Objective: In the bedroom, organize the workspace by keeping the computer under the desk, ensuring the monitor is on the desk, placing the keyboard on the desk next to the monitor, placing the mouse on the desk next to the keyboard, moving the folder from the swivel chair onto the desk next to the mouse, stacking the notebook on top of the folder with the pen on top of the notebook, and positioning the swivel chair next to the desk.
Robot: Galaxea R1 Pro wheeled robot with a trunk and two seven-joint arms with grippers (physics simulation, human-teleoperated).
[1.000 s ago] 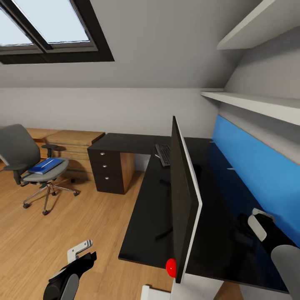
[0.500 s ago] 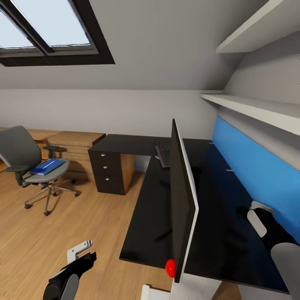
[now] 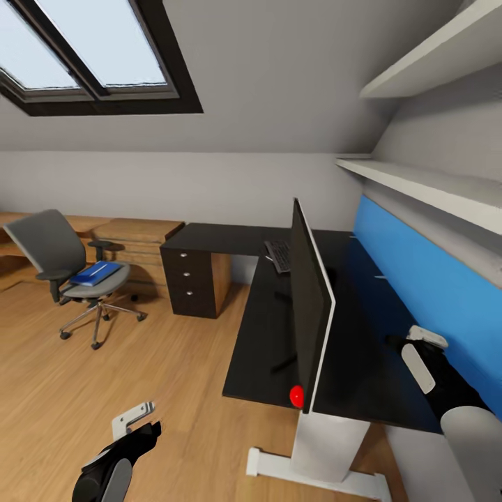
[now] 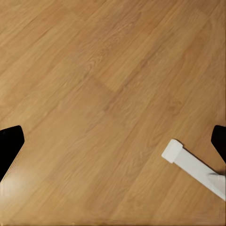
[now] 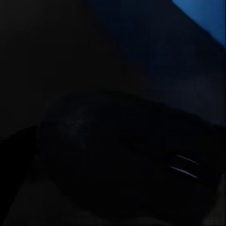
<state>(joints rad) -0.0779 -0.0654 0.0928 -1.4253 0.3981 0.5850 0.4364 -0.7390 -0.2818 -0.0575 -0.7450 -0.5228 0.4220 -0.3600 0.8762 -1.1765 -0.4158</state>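
The bedroom was an attic space with sloped pale grey walls, a skylight (image 3: 90, 56) high up, and a light wood plank floor (image 3: 104, 390). The long black L-shaped counter (image 3: 265, 348) ran beside the blue wall panel (image 3: 432, 293) under two white shelves (image 3: 432, 188), carried on a white pedestal leg (image 3: 324, 446), with black drawers (image 3: 185, 282) at its far end. The monitor (image 3: 307, 307) stood on the counter, edge-on to the head camera (its red dot showed at the near lower corner), and the keyboard (image 3: 279, 255) lay on the top beyond it. Well apart, across the floor, the swivel chair (image 3: 73, 275) stood near a low oak drawer unit (image 3: 136, 237), with the folder (image 3: 95, 272) lying flat on its seat.

The left end effector (image 3: 136, 418) hung low over bare floor, its fingers spread wide in the wrist view. The right end effector (image 3: 408, 343) reached over the counter near the blue panel; its wrist view was too dark to judge, so I cannot tell its state.
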